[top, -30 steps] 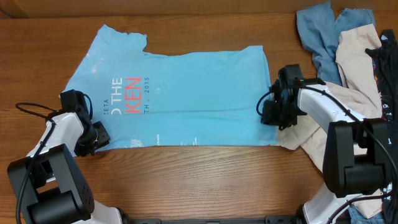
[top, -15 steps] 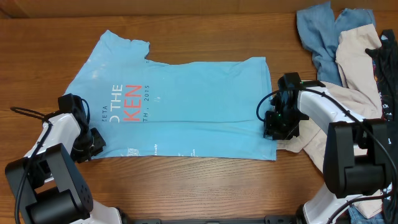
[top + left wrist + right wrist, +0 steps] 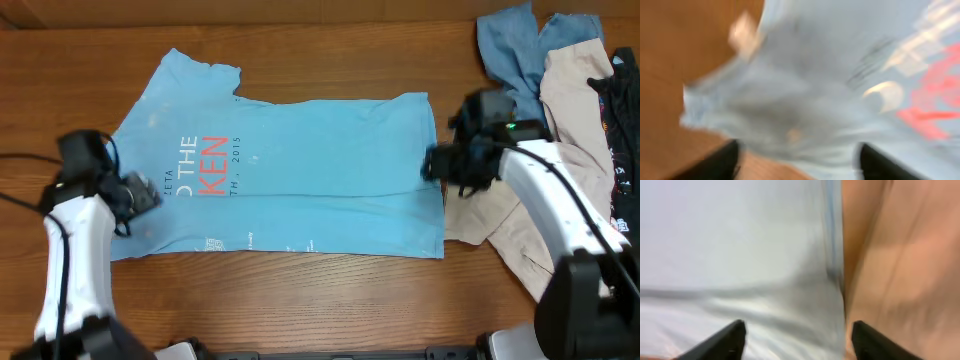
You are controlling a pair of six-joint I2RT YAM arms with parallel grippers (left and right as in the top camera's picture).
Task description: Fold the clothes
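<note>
T-shirt lies spread on the table; other garments piled right, apparently touching it.

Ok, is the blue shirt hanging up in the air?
No, the blue shirt lies spread out flat on the wooden table.

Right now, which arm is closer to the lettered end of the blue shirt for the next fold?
Left. The left arm has its open jaws at the T-shirt's lettered end; the right arm is at the plain hem, beside the beige garment.
</note>
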